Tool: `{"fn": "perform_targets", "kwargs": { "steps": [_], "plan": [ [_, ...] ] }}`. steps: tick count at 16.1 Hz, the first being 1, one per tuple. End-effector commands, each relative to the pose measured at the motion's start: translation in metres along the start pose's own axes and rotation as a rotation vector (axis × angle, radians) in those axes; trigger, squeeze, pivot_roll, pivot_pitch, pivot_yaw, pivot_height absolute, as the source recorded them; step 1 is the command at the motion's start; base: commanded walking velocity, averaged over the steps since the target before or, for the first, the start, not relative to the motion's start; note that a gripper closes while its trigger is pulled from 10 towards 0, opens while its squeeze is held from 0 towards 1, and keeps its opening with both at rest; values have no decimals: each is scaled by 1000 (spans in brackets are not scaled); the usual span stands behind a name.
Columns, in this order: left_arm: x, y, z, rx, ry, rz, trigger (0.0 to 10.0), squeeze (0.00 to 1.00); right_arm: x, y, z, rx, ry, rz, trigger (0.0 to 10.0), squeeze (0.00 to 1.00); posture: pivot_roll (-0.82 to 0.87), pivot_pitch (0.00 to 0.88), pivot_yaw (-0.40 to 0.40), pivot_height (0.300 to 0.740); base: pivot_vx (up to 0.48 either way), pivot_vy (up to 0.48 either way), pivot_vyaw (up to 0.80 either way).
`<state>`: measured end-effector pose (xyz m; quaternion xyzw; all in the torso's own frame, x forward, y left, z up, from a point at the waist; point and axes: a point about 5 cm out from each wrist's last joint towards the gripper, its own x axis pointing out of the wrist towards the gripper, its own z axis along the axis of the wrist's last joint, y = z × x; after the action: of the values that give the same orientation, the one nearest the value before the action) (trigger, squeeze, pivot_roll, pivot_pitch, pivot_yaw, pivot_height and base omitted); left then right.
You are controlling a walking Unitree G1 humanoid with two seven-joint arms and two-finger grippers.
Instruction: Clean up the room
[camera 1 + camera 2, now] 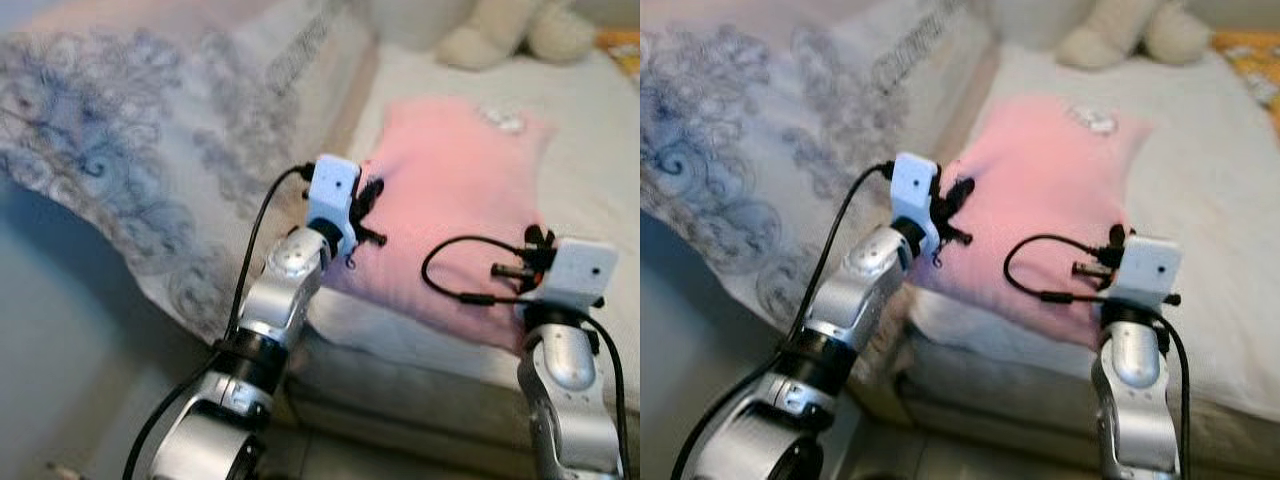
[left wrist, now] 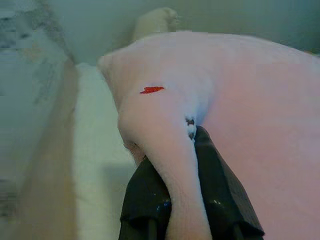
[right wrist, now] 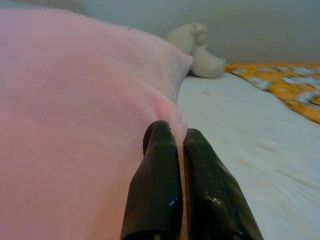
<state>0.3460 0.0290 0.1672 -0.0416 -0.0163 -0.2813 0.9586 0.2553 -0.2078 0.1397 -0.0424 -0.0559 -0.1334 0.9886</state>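
My glossy black fingers (image 3: 165, 200) pinch soft, fleecy pink cloth (image 1: 450, 190); the white sheet (image 3: 250, 130) beneath looks matt.

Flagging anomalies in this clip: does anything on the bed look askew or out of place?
The pink pillow is held up over the bed. The left gripper and right gripper each pinch a fold of it. A patterned duvet slumps off the bed's side.

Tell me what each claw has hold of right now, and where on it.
Both hold the pink pillow over the bed. The left claw pinches a raised fold at its left edge; the right claw is shut on its right edge.
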Motion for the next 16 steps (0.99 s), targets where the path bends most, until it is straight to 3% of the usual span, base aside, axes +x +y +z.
{"fn": "perform_targets", "kwargs": {
  "steps": [1, 6, 11, 15, 16],
  "plan": [
    [1, 11, 8, -18, -33, 61, 10000, 0, 2, -1, 3, 3, -15, -1, 10000, 59, -129, 0, 92, 736, 398, 266, 0],
    [4, 16, 11, 16, -30, 65, 10000, 0, 5, 1, 2, 3, -11, 15, 10000, 59, -126, 0, 91, 736, 381, 290, 0],
    [17, 27, 14, 71, 12, 80, 10000, 0, 23, 2, 1, 3, 0, 48, 10000, 35, -107, 0, 83, 736, 0, 0, 0],
    [28, 28, 7, 63, 65, 104, 10000, 0, 37, 16, -24, 35, 98, 117, 10000, 4, -94, 48, 82, 736, 0, 0, 0],
    [29, 27, 4, 63, 77, 115, 10000, 0, 40, 19, -32, 18, 134, 138, 10000, 0, -88, 104, 79, 736, 0, 0, 0]
  ]
}}
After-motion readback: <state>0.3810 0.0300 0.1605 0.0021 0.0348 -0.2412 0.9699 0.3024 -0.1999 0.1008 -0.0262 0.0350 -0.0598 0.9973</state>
